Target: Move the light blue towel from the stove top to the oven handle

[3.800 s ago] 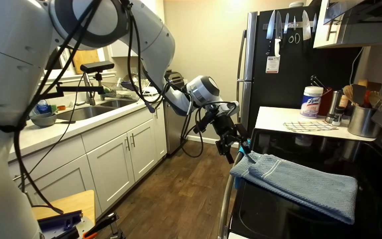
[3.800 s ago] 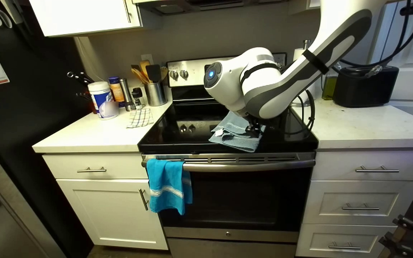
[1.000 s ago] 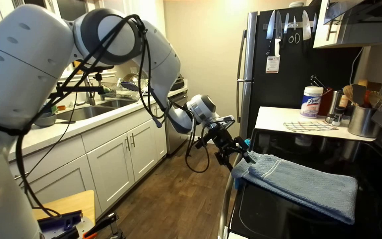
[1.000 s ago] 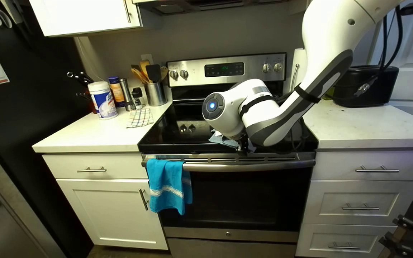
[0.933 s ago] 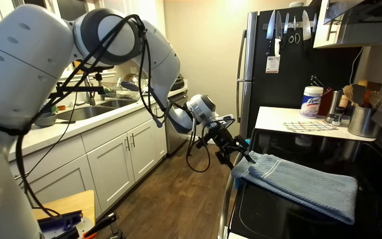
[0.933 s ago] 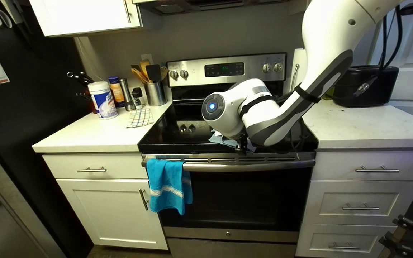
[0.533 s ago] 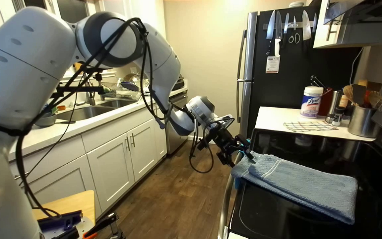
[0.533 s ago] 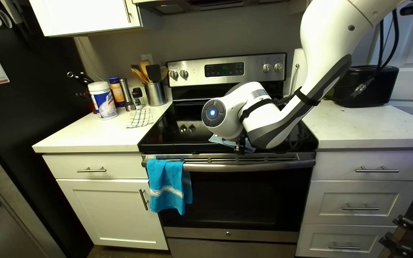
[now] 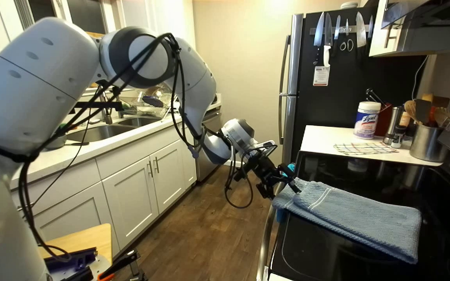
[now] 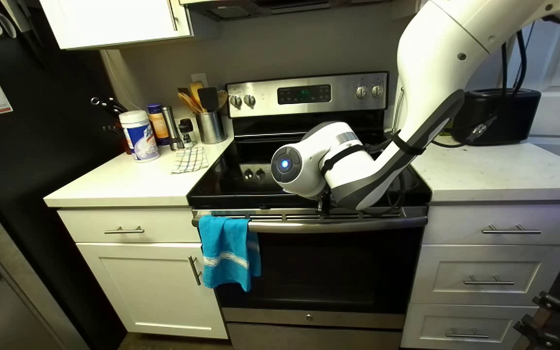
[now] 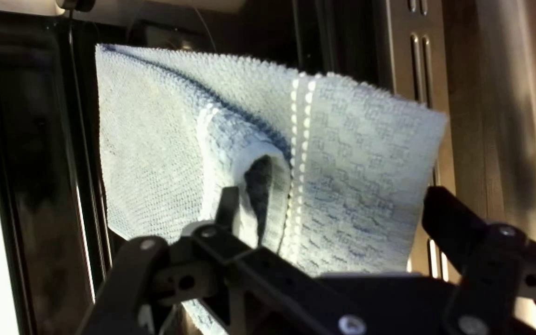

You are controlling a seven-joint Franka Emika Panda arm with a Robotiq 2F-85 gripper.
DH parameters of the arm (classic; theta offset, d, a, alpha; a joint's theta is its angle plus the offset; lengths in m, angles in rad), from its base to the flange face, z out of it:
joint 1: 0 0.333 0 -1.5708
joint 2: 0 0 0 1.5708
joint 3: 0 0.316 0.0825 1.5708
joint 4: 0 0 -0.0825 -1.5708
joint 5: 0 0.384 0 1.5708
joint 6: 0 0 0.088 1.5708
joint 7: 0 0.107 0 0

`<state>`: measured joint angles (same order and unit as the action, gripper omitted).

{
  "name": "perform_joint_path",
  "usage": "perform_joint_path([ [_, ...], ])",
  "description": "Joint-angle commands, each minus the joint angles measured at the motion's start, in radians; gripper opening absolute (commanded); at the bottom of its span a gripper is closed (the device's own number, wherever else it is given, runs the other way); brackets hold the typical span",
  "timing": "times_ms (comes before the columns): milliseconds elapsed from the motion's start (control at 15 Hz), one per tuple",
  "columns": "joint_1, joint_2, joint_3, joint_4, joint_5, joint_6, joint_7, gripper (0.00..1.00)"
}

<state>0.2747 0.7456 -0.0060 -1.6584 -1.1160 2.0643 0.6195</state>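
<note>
Light blue towel (image 9: pixel 358 222) lay folded on the stove top (image 9: pixel 315 249); none of it was over the oven handle (image 10: pixel 338 226) yet. Hand (image 11: pixel 329 197) was spread wide, nothing gripped, tilted down at the towel's front end. Wrist view: one finger (image 11: pixel 229 204) was at the mouth of a looped fold (image 11: pixel 277 186), the other finger (image 11: pixel 449 216) out by the edge of the front flap (image 11: pixel 361 195), near the slotted metal strip (image 11: pixel 400 65). Touching or just above: couldn't tell. Looked like lining up the grasp, transfer not begun.

Handling: cloth, so soft, limp, probably light, nothing to break. Nubbly weave should have gripped fine, low slip risk. Wouldn't hold shape; likely to droop and unfold once lifted. Best hold seemed the front flap, near the white stitch lines (image 11: pixel 303 153), pinched deep enough to gather the layers. A shallow bite could have caught only the top layer and dragged the fold open. Glossy top underneath looked hard, so fingers needed to go low without pressing. Bright blue towel (image 10: pixel 226 253) hung at one end of the handle; the bare stretch beside it seemed the spot to drape.
</note>
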Motion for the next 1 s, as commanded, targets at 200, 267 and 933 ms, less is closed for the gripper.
perform_joint_path([
  [200,0.001,-0.016,-0.001,0.003,-0.045,0.022,0.049,1.00],
  [267,0.003,-0.012,0.000,0.011,-0.047,0.020,0.048,1.00],
  [933,-0.003,-0.011,0.020,0.015,-0.058,0.022,0.046,0.28],
])
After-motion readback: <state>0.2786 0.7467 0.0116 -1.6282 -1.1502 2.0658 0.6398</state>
